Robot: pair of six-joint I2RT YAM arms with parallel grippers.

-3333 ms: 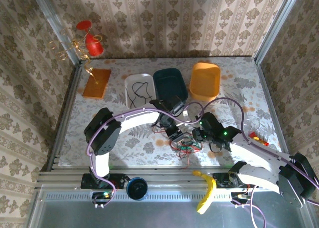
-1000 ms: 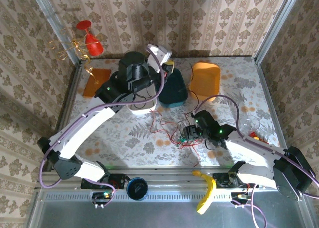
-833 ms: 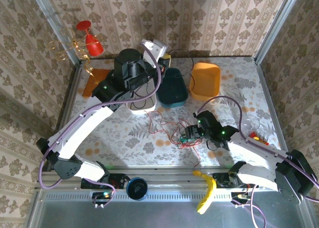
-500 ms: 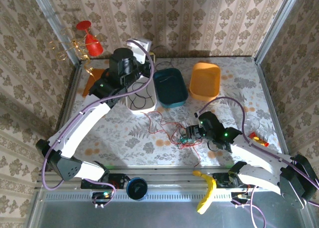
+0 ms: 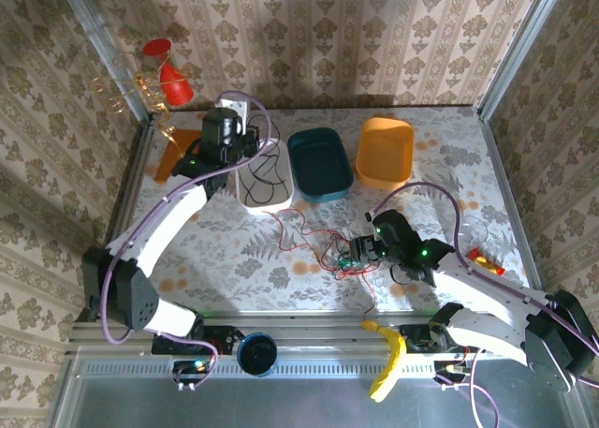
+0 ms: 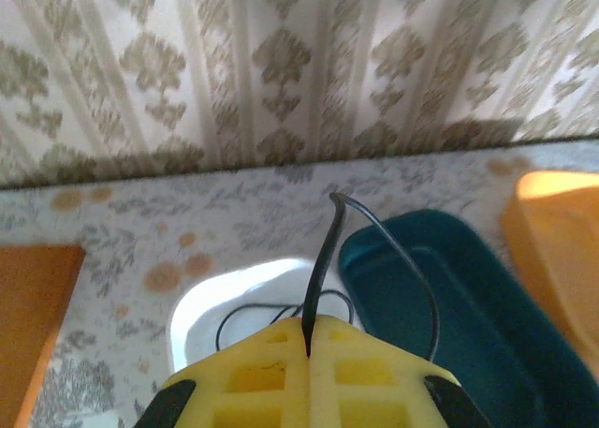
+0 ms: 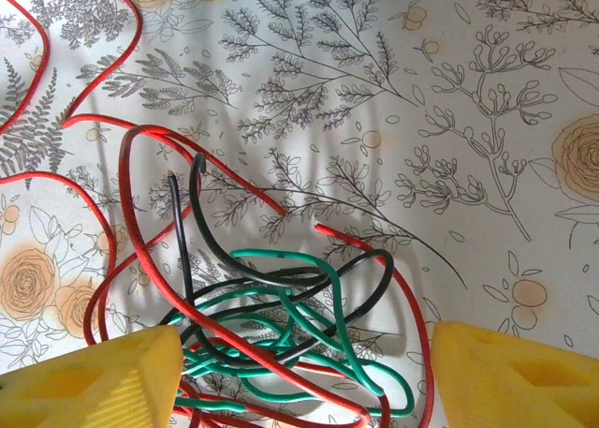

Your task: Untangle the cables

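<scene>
Top view: the L arm [image 5: 164,217] reaches across the table [image 5: 234,259] to the white tray [image 5: 248,199], which stands at the far edge, left of the teal tray [image 5: 320,161]. A black cable [image 5: 266,170] lies coiled in that white tray. The knot [image 5: 344,259] of cables sits right of the middle, nearer the near edge, w/ the R gripper [image 5: 360,252] just above it. A red cable [image 5: 298,229] runs loose from the knot toward the white tray. L wrist view: the L gripper [image 6: 309,332] is fully closed and pinches the black cable btw. its fingertips. The cable arcs up, then comes down behind the fingers. I think it is held here to be laid in its own tray, apart from the others. R wrist view: the R gripper has its jaws wide apart and grips nothing. They stand either side of the knot, where the green cable [image 7: 281,254], red loops and a black length [image 7: 174,231] cross. Probably it waits to pin or pick the knot. Whether this black length is the same cable, I cannot tell.
</scene>
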